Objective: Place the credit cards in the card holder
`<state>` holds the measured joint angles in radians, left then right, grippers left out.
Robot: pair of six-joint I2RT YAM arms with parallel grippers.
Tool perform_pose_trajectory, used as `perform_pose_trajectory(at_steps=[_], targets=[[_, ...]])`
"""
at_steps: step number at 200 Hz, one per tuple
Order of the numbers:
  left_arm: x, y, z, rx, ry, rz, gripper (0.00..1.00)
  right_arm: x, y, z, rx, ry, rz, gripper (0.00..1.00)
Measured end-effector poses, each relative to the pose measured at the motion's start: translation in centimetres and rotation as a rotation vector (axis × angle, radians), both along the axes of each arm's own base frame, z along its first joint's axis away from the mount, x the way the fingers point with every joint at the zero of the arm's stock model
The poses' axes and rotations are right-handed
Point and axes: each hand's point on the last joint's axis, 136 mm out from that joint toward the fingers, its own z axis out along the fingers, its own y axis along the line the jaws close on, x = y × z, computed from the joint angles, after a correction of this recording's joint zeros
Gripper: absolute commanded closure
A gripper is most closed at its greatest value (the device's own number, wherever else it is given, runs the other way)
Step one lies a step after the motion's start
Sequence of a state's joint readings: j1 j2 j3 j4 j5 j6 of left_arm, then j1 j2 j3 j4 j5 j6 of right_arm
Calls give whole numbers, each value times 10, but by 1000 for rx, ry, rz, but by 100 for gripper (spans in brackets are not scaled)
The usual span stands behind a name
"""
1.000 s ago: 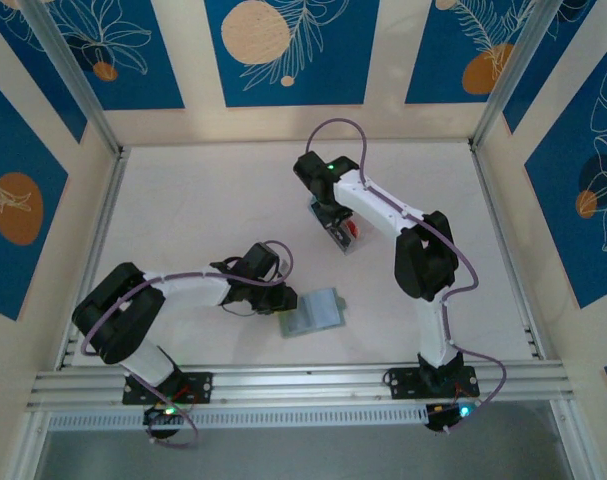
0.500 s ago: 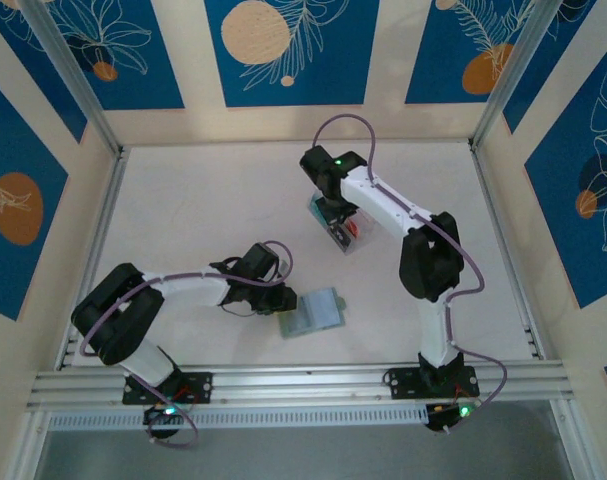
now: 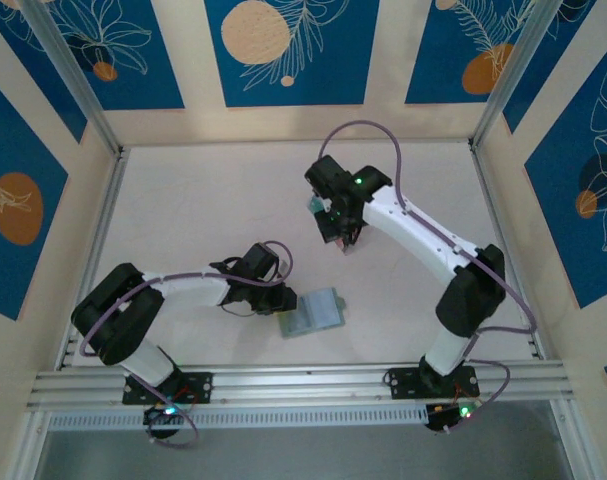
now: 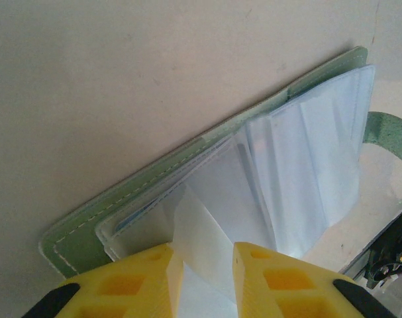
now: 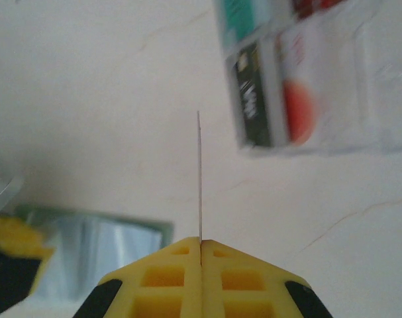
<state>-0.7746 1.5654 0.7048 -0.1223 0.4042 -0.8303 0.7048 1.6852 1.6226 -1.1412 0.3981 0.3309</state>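
Sage-green soft folding card holder [image 3: 315,311]: lay open on pale table [image 3: 203,210], sleeves fanned. Left gripper [image 4: 201,255]: jaws partly open around one clear plastic sleeve [image 4: 210,222]. Right gripper [image 5: 201,242]: jaws closed on thin flat card [image 5: 199,172], edge-on, near clear plastic compartment box [image 5: 306,86]

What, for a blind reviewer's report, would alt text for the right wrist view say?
The yellow right gripper is shut on a thin credit card seen edge-on, above the table. A blurred clear box holding cards sits upper right; the open card holder lies lower left.
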Motion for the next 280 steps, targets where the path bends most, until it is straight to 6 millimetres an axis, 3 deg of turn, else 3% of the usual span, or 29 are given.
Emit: perform_pose_trajectory(at_steps=[39, 71, 154, 248, 280], targets=[[0, 0, 0, -2, 1, -3, 73, -65, 17, -41, 96, 193, -15, 100], [-1, 0, 0, -3, 4, -5, 73, -92, 28, -69, 132, 291, -51, 100], [-1, 0, 0, -4, 3, -5, 73, -102, 48, -99, 188, 361, -99, 100], [-2, 0, 0, -6, 5, -7, 73, -118, 49, -118, 138, 395, -107, 100], [-3, 0, 0, -6, 6, -7, 73, -120, 49, -121, 137, 406, -109, 89]])
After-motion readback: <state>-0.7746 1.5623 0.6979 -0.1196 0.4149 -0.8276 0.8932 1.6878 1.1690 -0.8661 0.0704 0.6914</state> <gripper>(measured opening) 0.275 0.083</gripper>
